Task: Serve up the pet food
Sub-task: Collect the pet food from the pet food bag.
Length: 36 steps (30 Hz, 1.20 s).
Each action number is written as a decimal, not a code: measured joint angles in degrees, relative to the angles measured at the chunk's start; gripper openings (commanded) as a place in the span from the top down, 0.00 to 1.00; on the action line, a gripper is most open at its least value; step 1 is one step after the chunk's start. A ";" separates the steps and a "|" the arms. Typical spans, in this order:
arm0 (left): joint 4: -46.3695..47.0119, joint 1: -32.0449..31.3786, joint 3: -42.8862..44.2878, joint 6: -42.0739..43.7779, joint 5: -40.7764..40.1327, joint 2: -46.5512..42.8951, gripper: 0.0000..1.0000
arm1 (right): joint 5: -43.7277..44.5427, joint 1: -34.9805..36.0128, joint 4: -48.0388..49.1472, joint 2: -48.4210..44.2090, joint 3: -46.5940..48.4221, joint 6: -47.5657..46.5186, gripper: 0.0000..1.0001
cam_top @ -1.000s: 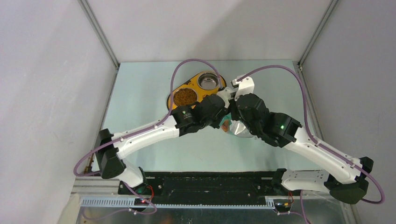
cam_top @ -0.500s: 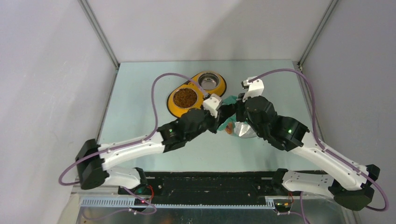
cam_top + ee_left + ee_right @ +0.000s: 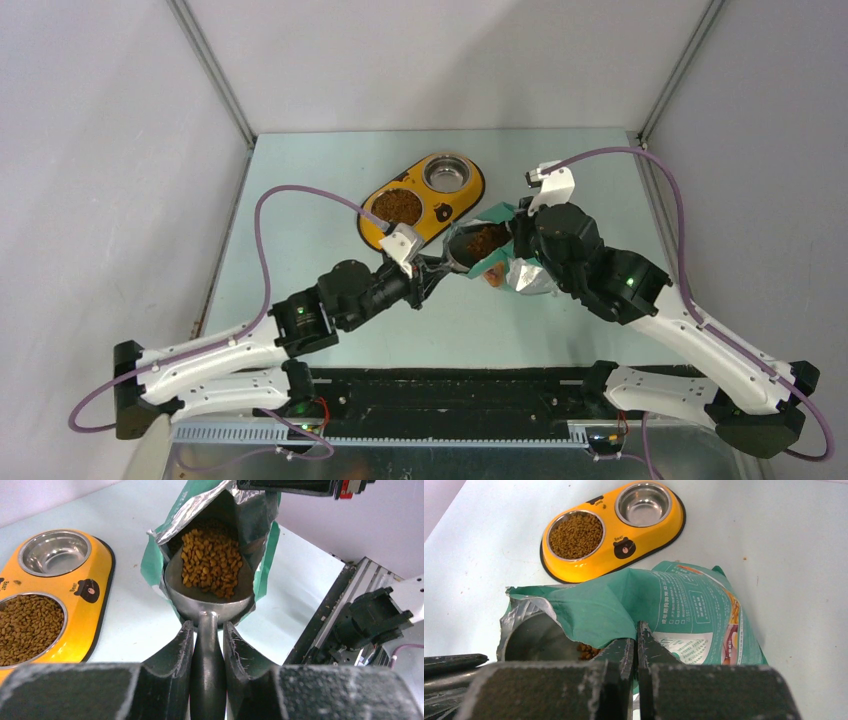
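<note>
Pet food (image 3: pixel 211 560) fills the grey metal scoop (image 3: pixel 210 605), whose bowl sits in the mouth of the teal bag (image 3: pixel 262 555). My left gripper (image 3: pixel 207 626) is shut on the scoop's handle. From above, the left gripper (image 3: pixel 428 274) is near-left of the loaded scoop (image 3: pixel 478 243). My right gripper (image 3: pixel 636 637) is shut on the upper edge of the bag (image 3: pixel 694 610), holding the mouth open. More pet food (image 3: pixel 575 535) fills the left bowl of the yellow feeder (image 3: pixel 644 542).
The feeder (image 3: pixel 455 205) lies far-left of the bag (image 3: pixel 530 278); its right steel bowl (image 3: pixel 446 173) holds nothing. A black rail (image 3: pixel 450 385) runs along the near edge. Grey walls close in on three sides. A purple cable (image 3: pixel 300 195) loops over the left table.
The left arm has drawn back toward the near left, and the scoop now shows heaped with kibble at the bag's mouth. The right arm shifted slightly right, still pinching the bag.
</note>
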 measured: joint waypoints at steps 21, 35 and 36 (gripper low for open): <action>5.75 -0.79 -10.80 5.46 2.47 -11.30 1.00 | -1.05 -0.09 -0.07 -0.02 0.00 -2.21 1.00; 23.82 -1.14 -23.10 5.73 1.99 -13.88 1.00 | -2.05 0.20 -0.68 -0.15 -0.02 -1.81 1.00; 23.63 -1.20 -23.19 5.66 1.97 -14.73 1.00 | -1.97 0.22 -0.68 -0.17 -0.02 -1.81 1.00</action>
